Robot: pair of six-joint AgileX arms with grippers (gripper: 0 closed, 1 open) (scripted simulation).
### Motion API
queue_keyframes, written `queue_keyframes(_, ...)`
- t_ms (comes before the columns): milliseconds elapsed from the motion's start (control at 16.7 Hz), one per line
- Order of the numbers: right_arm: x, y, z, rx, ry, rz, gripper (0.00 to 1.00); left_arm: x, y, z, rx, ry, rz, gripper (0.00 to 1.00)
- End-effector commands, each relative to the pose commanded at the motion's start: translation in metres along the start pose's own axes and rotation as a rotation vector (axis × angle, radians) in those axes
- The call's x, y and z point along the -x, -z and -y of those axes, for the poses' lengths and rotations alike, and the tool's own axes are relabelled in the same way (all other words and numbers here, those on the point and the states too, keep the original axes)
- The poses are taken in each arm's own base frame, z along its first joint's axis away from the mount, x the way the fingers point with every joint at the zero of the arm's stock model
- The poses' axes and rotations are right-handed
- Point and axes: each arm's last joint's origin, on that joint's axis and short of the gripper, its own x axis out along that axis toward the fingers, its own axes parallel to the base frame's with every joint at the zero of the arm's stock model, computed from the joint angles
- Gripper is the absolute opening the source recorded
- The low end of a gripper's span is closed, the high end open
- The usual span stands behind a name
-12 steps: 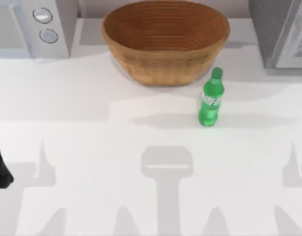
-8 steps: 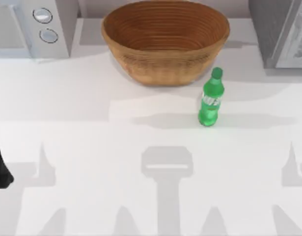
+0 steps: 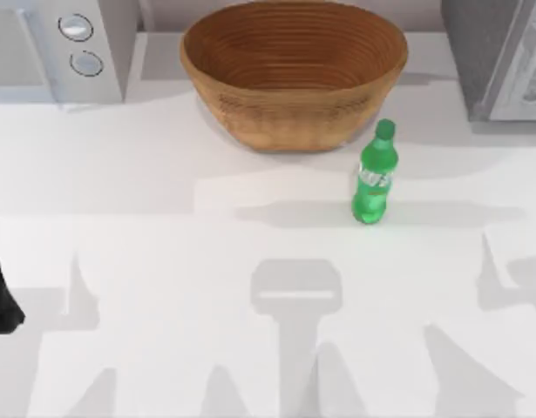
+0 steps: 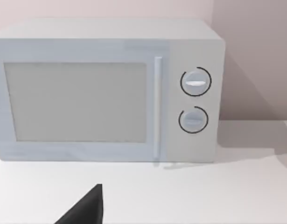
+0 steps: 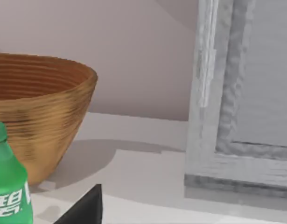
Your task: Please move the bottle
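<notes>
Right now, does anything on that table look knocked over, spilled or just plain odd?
Nothing stands out. The bottle stands upright with its cap on, beside the wicker basket and apart from it. The microwave sits closed at the table's back left. No spill shows.

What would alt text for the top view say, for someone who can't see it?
A small green bottle stands upright on a white table, just in front of the right end of a large wicker basket. A microwave sits at the back left.

Bare desk [image 3: 163, 261] lies open in front of and beside the upright bottle [image 3: 375, 177], while the wicker basket [image 3: 294, 74] crowds just behind it, flanked by microwave [image 3: 63, 48] and grey cabinet [image 3: 498, 57].
</notes>
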Motion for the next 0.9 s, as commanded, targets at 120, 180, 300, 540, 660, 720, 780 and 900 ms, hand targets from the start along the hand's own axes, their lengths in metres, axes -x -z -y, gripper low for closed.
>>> queue_keyframes(120,-0.016,-0.002,-0.001,0.005,-0.061,-0.011,1.00,0.000,0.000,0.000,0.000,0.000,0.000,1.00)
queue_keyframes(180,-0.025,-0.002,-0.002,0.008,-0.092,-0.016,1.00,0.000,0.000,0.000,0.000,0.000,0.000,1.00)
queue_keyframes(300,-0.043,0.000,-0.003,0.013,-0.155,-0.025,1.00,0.000,0.000,0.000,0.000,0.000,0.000,1.00)
queue_keyframes(540,-0.080,0.017,-0.008,0.020,-0.282,-0.039,1.00,0.000,0.000,0.000,0.000,0.000,0.000,1.00)
queue_keyframes(660,-0.097,0.030,-0.011,0.022,-0.343,-0.044,1.00,0.000,0.000,0.000,0.000,0.000,0.000,1.00)
queue_keyframes(720,-0.104,0.038,-0.013,0.022,-0.372,-0.047,1.00,0.000,0.000,0.000,0.000,0.000,0.000,1.00)
queue_keyframes(780,-0.110,0.046,-0.015,0.023,-0.400,-0.049,1.00,0.000,0.000,0.000,0.000,0.000,0.000,1.00)
queue_keyframes(900,-0.120,0.062,-0.018,0.024,-0.453,-0.052,1.00,0.000,0.000,0.000,0.000,0.000,0.000,1.00)
